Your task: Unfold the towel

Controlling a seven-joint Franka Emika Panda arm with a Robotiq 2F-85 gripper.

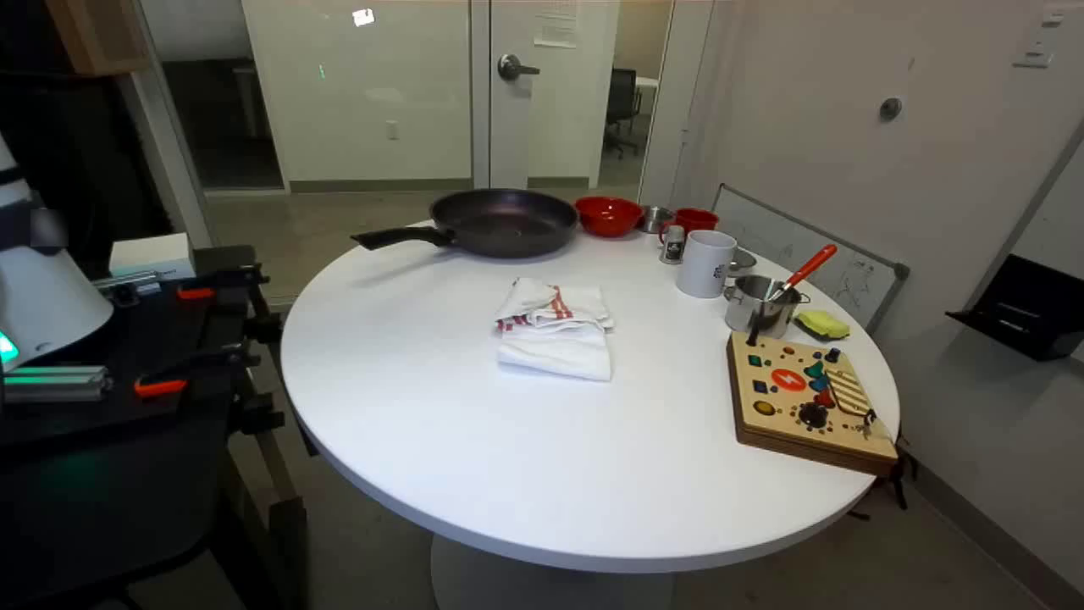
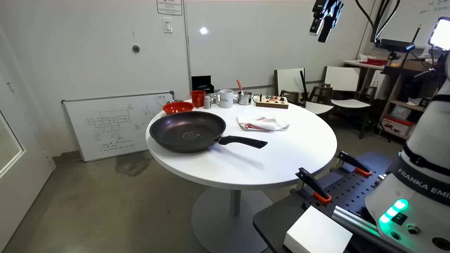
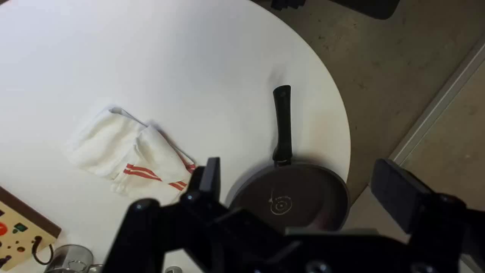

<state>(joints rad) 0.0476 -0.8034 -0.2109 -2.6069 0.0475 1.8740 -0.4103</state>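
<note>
The towel, a white cloth with red stripes, lies folded and wrinkled near the middle of the round white table. It shows in both exterior views (image 1: 559, 352) (image 2: 265, 123) and at the left in the wrist view (image 3: 106, 142). One corner in the wrist view is partly hidden by a gripper finger. My gripper (image 3: 303, 185) is open and empty, its fingers wide apart. It is high above the table, with the pan and table edge below it in the wrist view. The gripper also shows at the top of an exterior view (image 2: 319, 34). It is apart from the towel.
A black frying pan (image 1: 506, 222) stands beside the towel, its handle reaching out over the table (image 1: 406, 457). A red bowl (image 1: 608, 217), white mug (image 1: 706, 264), steel pot (image 1: 756, 305), yellow sponge (image 1: 821, 324) and wooden board with knobs (image 1: 804, 407) stand along the table's edge.
</note>
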